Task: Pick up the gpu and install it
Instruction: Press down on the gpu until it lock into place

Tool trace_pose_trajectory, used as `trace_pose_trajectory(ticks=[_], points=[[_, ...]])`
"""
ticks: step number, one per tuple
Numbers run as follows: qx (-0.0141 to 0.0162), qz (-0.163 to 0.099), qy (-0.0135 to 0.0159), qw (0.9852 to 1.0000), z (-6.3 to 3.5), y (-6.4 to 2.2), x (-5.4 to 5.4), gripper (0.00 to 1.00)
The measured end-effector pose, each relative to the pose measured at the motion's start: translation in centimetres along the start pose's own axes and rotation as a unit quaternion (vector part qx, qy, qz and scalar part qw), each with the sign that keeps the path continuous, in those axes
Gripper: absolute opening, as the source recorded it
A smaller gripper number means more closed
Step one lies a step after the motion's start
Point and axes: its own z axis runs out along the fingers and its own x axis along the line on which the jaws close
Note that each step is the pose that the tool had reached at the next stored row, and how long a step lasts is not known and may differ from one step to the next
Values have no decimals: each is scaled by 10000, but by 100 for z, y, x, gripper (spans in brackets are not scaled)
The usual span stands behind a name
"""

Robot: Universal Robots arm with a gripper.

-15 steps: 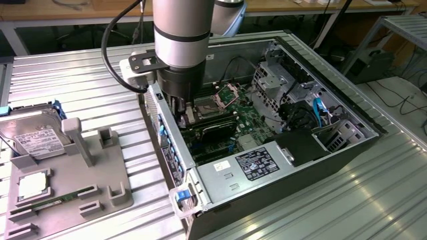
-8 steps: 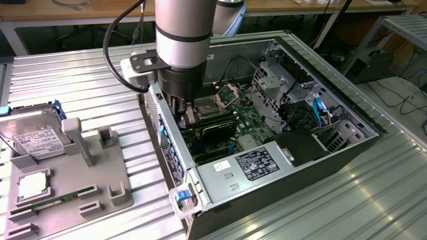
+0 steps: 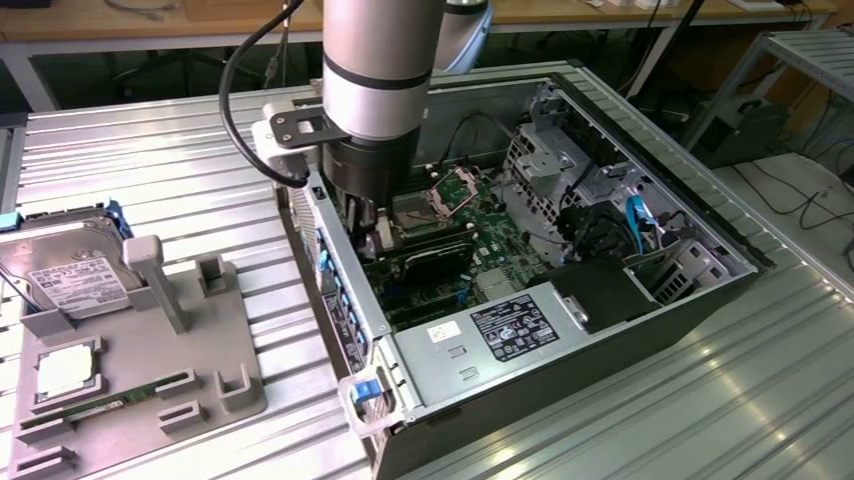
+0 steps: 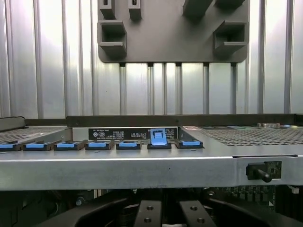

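GPU (image 3: 434, 262) sits beneath the upright arm's claw (image 3: 367, 232), fingers closed together.

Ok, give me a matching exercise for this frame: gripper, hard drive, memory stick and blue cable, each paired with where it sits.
Things:
1. gripper
2. hard drive
3. memory stick
4. blue cable

Places:
a. lying low in the grey holder's near part
b. down inside the open computer case, over the motherboard
c. propped at the holder's far end, white label showing
d. inside the case, toward the exterior view's right

Pairs: 1-b, 2-c, 3-a, 4-d
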Motion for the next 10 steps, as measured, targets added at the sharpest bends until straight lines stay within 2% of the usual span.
trace_pose_trajectory(ticks=[7, 8, 10], points=[[-21, 1, 0, 10000, 16, -106, -1, 11], [-35, 0, 0, 10000, 16, -130, -1, 11], [-88, 0, 0, 10000, 14, -169, -1, 11]])
